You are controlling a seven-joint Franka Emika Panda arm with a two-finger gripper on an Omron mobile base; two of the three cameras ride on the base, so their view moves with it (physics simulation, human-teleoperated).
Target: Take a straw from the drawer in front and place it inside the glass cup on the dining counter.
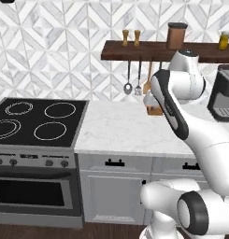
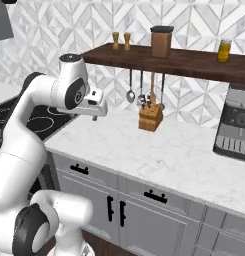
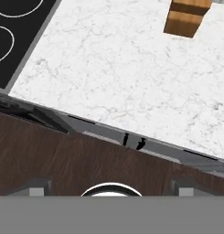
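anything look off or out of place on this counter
Nothing stands out. The marble worktop is tidy, the knife block stands upright near the wall, and the drawer fronts sit flush and closed. No spills or damage show.

One stove, left of frame, four burner rings on black top. One oven door below, lower left. Four knobs discernible on stove front panel. One wooden shelf, upper part of frame: two small shakers, one brown canister, one yellow jar. Hanging utensils under shelf: about four, exact count unclear. One knife block on bench. One dark appliance, right edge. Two drawer handles in left base view.
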